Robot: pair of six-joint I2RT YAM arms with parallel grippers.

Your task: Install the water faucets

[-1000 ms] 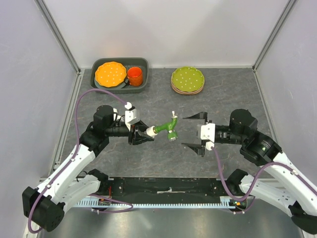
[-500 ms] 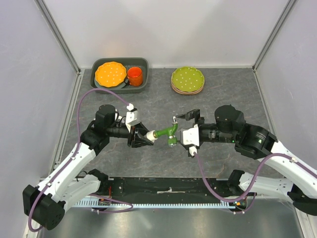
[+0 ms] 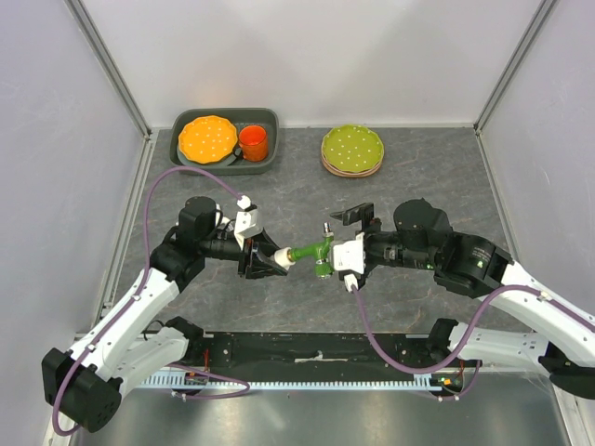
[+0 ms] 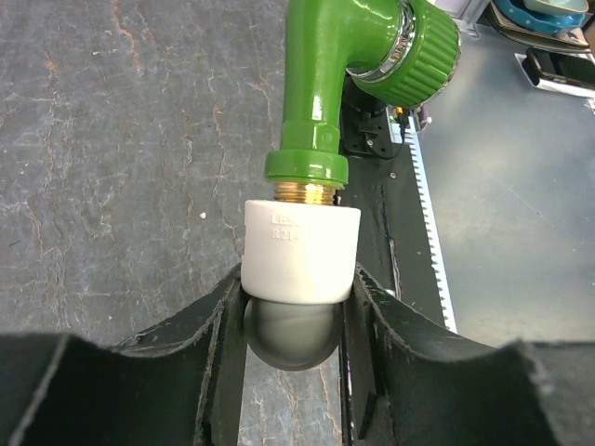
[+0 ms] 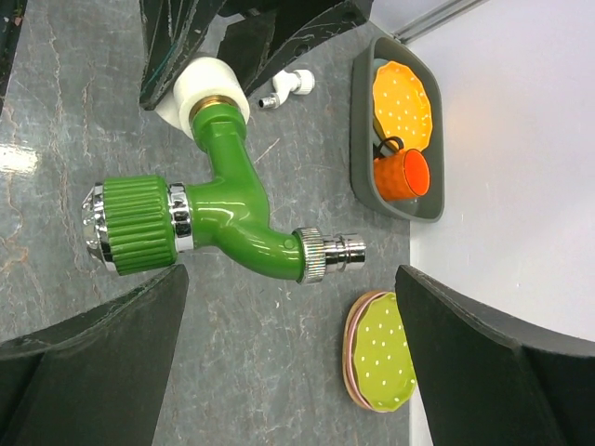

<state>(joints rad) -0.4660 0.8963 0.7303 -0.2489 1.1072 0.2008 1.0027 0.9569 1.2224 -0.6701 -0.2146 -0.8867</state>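
A green plastic T-shaped faucet [image 3: 314,250] is filling the space between the black left fingers [image 4: 186,362] and black right fingers [image 5: 93,372], blocking the middle of the grey worktop [image 3: 418,177]. A dark grey tray [image 3: 223,170] and stacked green plates [image 3: 352,149] are occupying its far edge.

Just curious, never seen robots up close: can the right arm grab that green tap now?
Probably yes. The right hand is open right at the tap, nothing between them; the left hand grips only the white end, leaving the green body free.

One green faucet [image 3: 313,249], one white faucet [image 5: 286,86], one orange plate [image 3: 207,137], one orange mug [image 3: 253,142], one grey tray [image 3: 270,119], one stack of green plates [image 3: 352,149].
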